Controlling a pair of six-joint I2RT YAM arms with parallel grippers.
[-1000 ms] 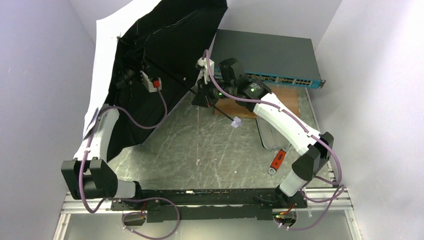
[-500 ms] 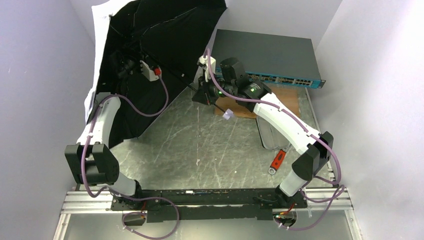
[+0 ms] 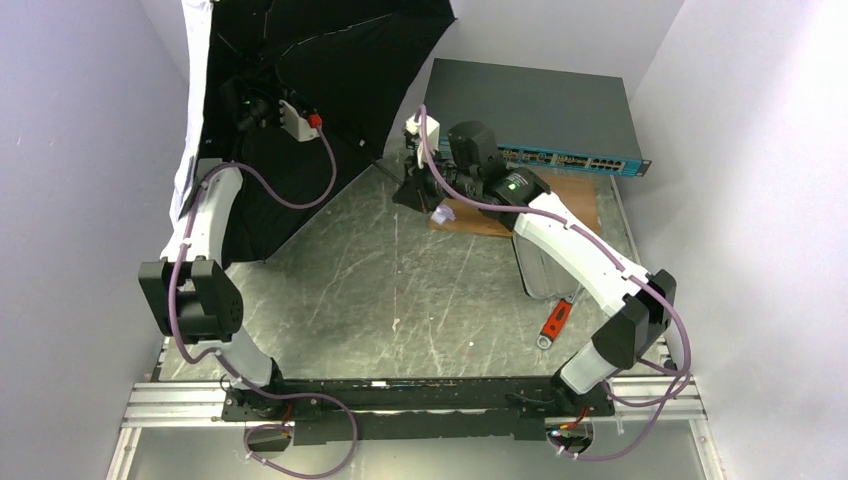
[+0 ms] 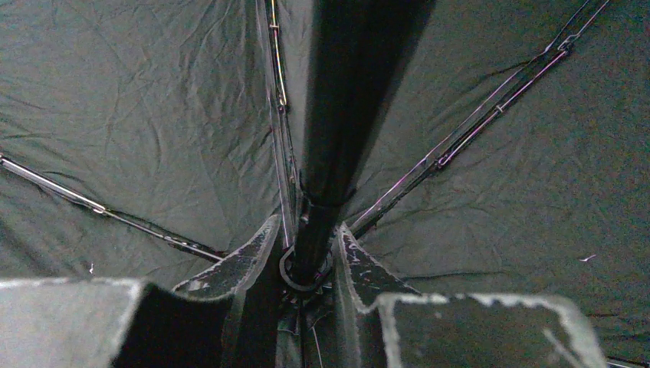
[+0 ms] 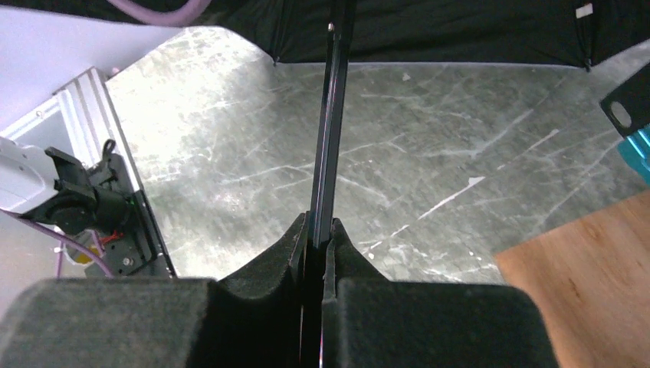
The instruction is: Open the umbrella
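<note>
The umbrella (image 3: 330, 70) stands spread at the back left, its black inner face toward the camera and its silvery white face showing along the left rim. My left gripper (image 3: 258, 112) is deep inside the canopy. In the left wrist view it (image 4: 310, 257) is shut on the ring round the black shaft (image 4: 337, 115), with ribs fanning out over the dark cloth. My right gripper (image 3: 415, 185) is shut on the thin shaft (image 5: 329, 130) just above the small pale handle (image 3: 440, 213); its pads (image 5: 295, 245) pinch the rod.
A large dark grey flat box (image 3: 540, 105) with a teal front lies at the back right. A wooden board (image 3: 575, 205) lies before it, a grey metal tray (image 3: 545, 270) and a red-handled tool (image 3: 556, 320) nearer. Walls close in on both sides.
The canopy has swung back and leftward, standing steeper. My left arm moved back with it. My right gripper hardly moved as the shaft and handle went back and to the left.
</note>
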